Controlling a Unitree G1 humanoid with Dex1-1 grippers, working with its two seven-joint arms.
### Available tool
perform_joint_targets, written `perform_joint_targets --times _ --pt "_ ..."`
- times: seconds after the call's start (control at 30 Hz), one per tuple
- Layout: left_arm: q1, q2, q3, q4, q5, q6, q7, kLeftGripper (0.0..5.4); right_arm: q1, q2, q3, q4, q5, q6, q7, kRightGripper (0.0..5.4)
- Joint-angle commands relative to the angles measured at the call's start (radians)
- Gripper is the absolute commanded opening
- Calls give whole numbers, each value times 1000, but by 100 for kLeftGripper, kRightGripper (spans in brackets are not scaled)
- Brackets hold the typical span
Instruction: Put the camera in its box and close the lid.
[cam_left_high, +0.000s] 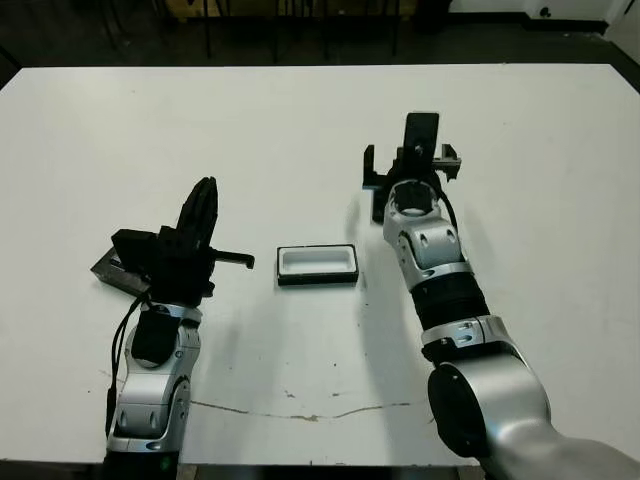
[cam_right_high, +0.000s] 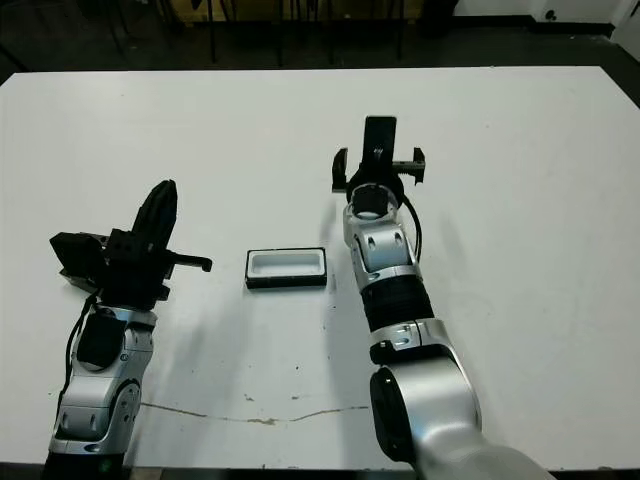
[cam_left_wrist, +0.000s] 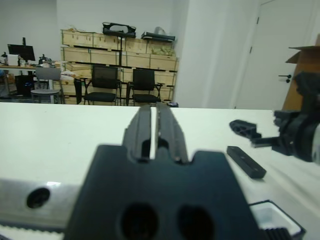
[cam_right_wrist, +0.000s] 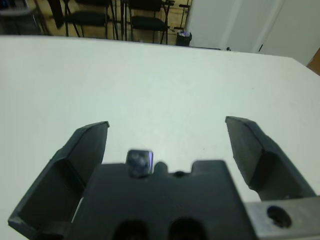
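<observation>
The box (cam_left_high: 317, 264), a shallow black tray with a white lining, lies open and unfilled at mid-table. The camera (cam_left_wrist: 246, 161), a slim black bar, lies flat on the table just left of my right wrist, showing as a dark strip (cam_left_high: 378, 208). My right gripper (cam_left_high: 410, 160) hovers over the table beyond the camera with its fingers spread open and nothing between them (cam_right_wrist: 167, 125). My left gripper (cam_left_high: 207, 190) points up and forward, shut on nothing (cam_left_wrist: 155, 117). The lid (cam_left_high: 108, 268) lies at the left, mostly hidden under my left arm.
The white table (cam_left_high: 520, 330) stretches wide to the right and far side. A thin brownish crack line (cam_left_high: 300, 412) runs along the near edge. Beyond the table are chairs (cam_left_wrist: 105, 84), stacked cartons and a door.
</observation>
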Motion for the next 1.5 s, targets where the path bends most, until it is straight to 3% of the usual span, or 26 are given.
perform_joint_targets --times 0.03,0.47,0.63,1.0,1.27,1.5 --pt "14 8 -3 10 9 17 1 0 -8 -6 7 71 -15 -13 -18 539" --pt "22 -1 -6 10 -6 15 -1 0 -16 -6 15 261 -26 -66 -25 539" --pt "24 2 -5 6 -6 18 -1 0 17 21 -14 266 3 -99 -49 539" --pt "24 2 -10 1 -3 27 3 0 53 42 -36 249 48 -73 -44 539" --pt "25 6 -8 -1 -11 31 -2 0 72 93 -206 179 282 -54 -50 418" --pt "22 7 -7 2 -13 28 -6 0 76 76 -228 150 342 -29 -27 288"
